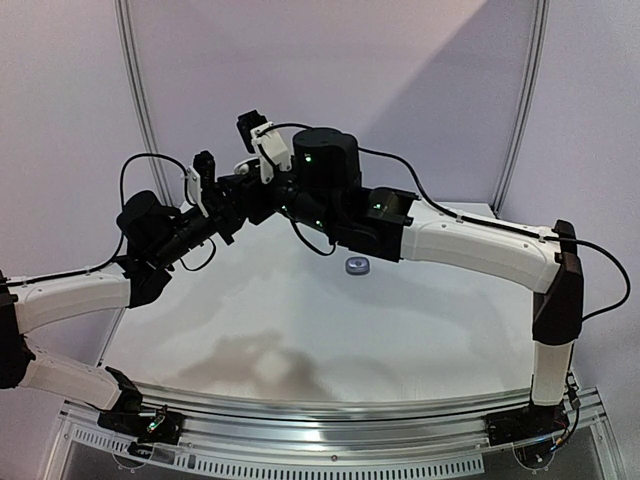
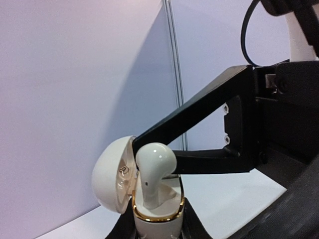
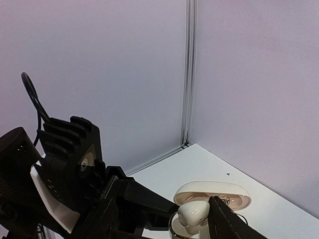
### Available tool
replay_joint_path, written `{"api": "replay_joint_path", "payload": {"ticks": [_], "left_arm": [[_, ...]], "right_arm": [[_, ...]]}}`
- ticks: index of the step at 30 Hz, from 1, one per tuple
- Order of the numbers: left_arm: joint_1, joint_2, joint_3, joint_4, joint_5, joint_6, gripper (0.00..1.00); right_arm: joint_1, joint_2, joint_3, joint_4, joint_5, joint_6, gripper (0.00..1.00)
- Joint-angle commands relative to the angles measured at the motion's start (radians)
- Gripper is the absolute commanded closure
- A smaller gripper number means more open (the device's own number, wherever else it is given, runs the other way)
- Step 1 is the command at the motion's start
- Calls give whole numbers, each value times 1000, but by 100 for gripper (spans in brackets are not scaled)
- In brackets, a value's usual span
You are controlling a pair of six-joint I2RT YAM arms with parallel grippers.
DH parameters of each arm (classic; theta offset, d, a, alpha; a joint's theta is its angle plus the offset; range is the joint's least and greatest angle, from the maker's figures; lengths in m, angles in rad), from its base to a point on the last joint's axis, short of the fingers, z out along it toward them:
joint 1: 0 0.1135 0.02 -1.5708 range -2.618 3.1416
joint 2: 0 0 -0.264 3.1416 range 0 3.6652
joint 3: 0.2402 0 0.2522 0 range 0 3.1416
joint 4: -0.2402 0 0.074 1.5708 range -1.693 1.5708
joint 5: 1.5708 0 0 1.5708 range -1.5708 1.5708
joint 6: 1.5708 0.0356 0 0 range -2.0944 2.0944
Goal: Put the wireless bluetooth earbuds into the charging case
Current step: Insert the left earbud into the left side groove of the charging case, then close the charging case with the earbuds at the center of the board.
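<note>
Earbud [image 2: 153, 172]: white, glossy, rounded head up and stem down, sitting upright in the open charging case [image 2: 157, 219]. Case is white with a gold rim. Its lid [image 2: 112, 177] is hinged back to the left in the left wrist view, cream inside with small print.

Left gripper [image 2: 158, 234]: clamped on the lower case body, black fingers on both sides, holding it up off the table.

Right gripper [image 2: 155, 155]: jaws spread wider than the earbud, one finger on each side of it. Upper finger [image 2: 199, 107] runs behind the lid edge; lower finger [image 2: 209, 162] ends right at the earbud head. Can't tell if it's actually touching. Not gripping anything.

Both arms meet mid-air over the far left part of the white table [image 1: 300, 330]. A small grey-purple puck [image 1: 357, 265] lies alone on the table, well apart from the grippers. Behind are plain pale lilac wall panels, with a metal corner post [image 3: 189, 74] where they join.
</note>
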Motion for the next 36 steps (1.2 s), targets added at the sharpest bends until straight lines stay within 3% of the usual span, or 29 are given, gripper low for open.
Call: {"api": "replay_joint_path", "payload": {"ticks": [1,15,24,31,36], "left_arm": [[1,-26,6,53,27,-3,100],[4,-25,11,44,32,-3,100],[6,-25,6,-10,44,45,100],[3,-27,-25,-73,316,401,100],[0,-37,-31,-106,358,666,100]], "right_arm": [[-14,-38,-4,-63,75,-24,38],[-14,-67,-37,-40,49,-32,38],[-14,-167,16,-128,-115,-67,39],[-29,-204,41,-235,-11,33,39],[-66,-126,130,-411,23,183,43]]}}
